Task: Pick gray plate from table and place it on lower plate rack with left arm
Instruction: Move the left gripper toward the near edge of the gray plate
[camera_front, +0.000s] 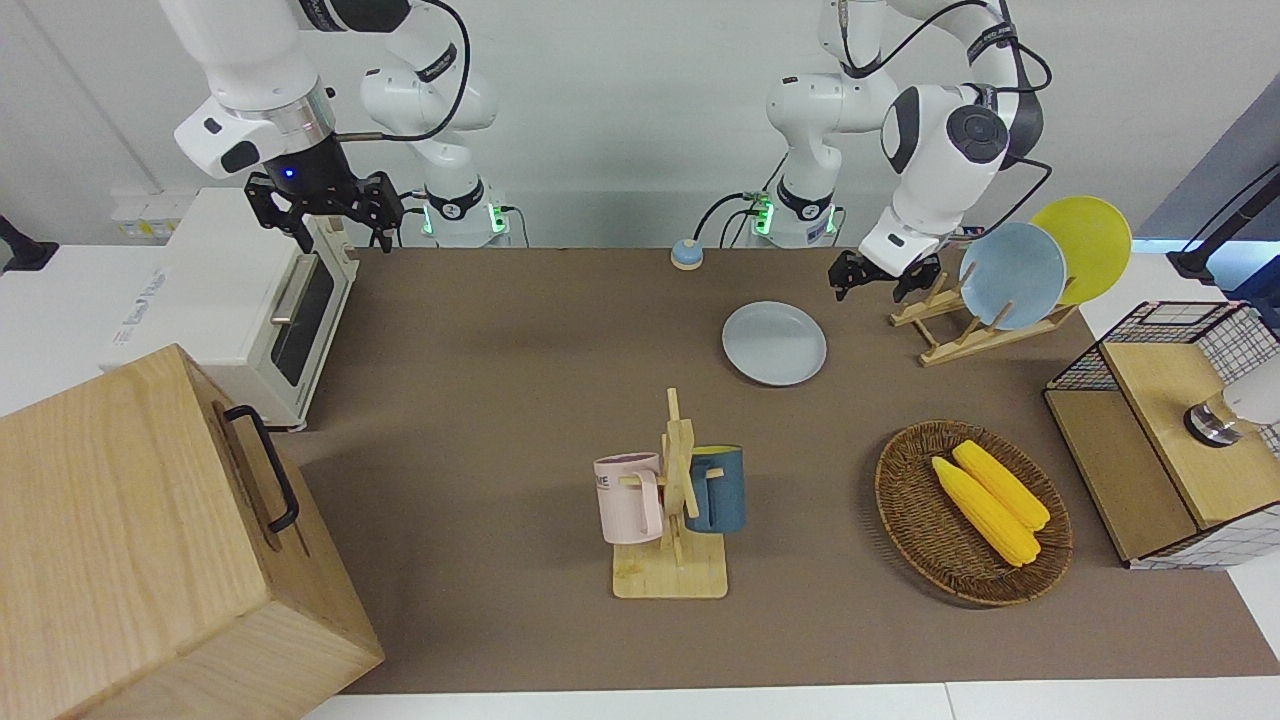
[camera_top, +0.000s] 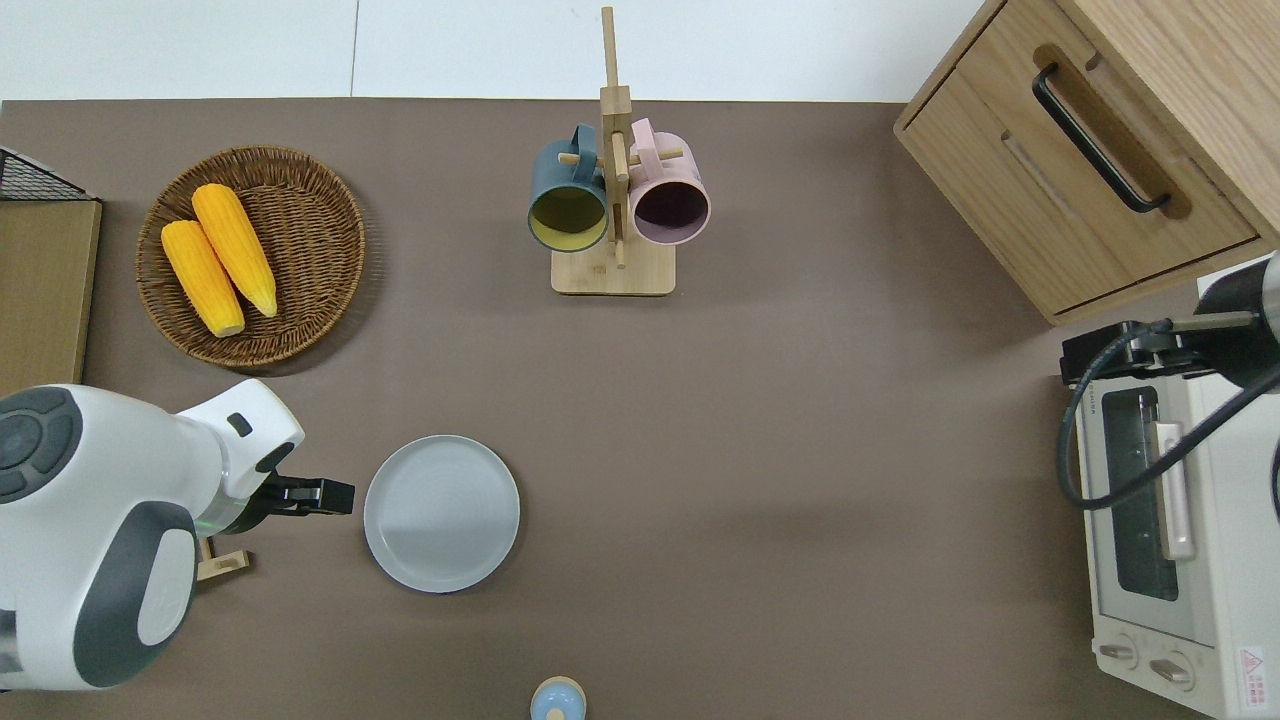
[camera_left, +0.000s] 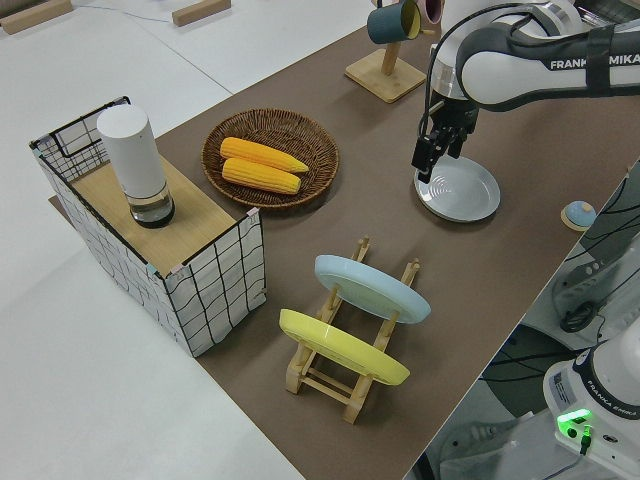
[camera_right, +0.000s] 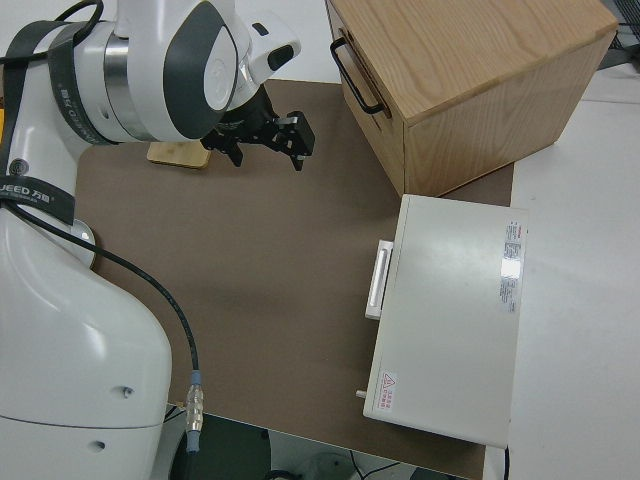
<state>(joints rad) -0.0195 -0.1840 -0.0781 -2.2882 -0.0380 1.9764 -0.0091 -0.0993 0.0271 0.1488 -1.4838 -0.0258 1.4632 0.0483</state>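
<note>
The gray plate (camera_front: 774, 343) (camera_top: 441, 512) (camera_left: 460, 190) lies flat on the brown table (camera_front: 500, 400). My left gripper (camera_front: 880, 277) (camera_top: 318, 495) (camera_left: 436, 158) hangs open and empty over bare table just off the plate's rim, toward the left arm's end, between the plate and the rack. The lower plate rack (camera_front: 965, 345) (camera_left: 345, 385) is a small light-wood stand holding a light blue plate (camera_front: 1012, 275) and a yellow plate (camera_front: 1085, 245) on edge. The right arm is parked, and its gripper (camera_front: 335, 225) (camera_right: 268, 140) is open.
A wooden mug stand (camera_front: 672, 500) with a pink and a blue mug stands mid-table. A wicker basket (camera_front: 905, 500) holds two corn cobs. A wire crate (camera_front: 1170, 420) sits at the left arm's end, a toaster oven (camera_front: 250, 310) and wooden cabinet (camera_front: 150, 540) at the right arm's.
</note>
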